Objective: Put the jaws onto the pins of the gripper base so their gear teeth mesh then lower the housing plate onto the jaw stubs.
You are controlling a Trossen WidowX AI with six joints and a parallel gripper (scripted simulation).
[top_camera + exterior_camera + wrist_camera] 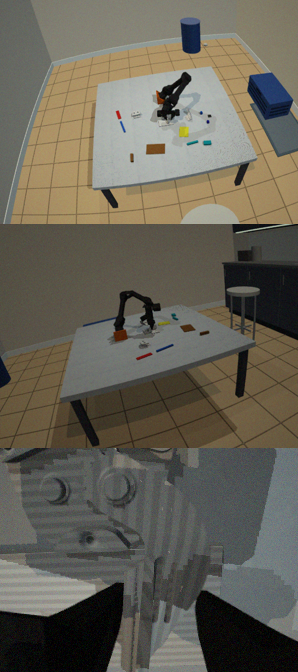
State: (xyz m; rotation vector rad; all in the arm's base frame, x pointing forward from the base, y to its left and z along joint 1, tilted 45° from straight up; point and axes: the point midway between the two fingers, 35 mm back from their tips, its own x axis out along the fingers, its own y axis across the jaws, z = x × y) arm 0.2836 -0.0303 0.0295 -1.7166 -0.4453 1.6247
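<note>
The base (165, 124) (156, 332) (75, 510) lies under the arm's end, and the wrist view shows its two round pins. The gripper (168, 118) (152, 329) (160, 595) is clenched on a pale part, which I take for a jaw (169, 119) (162, 583). I judge that the step in hand is to bring this jaw to its pin. The next move asks for its hole exactly above the pin, then a straight, slow lowering. If the jaw is tilted, it may catch on the rim of the pin. Whether it already touches, I cannot tell.

The held jaw is directly between the fingertips; in the wrist view the pins are towards eleven o'clock from there.

Seen from above, with the base as centre, a white part, probably the other jaw (188, 115) (143, 322), lies near, between two and three o'clock. The part that seems to be the plate (136, 114) (143, 343) waits further away, near ten. The yellow square (184, 131) (164, 323) is near four, the brown board (155, 149) (188, 328) near seven, the red bar (118, 115) (144, 356) about nine.
</note>
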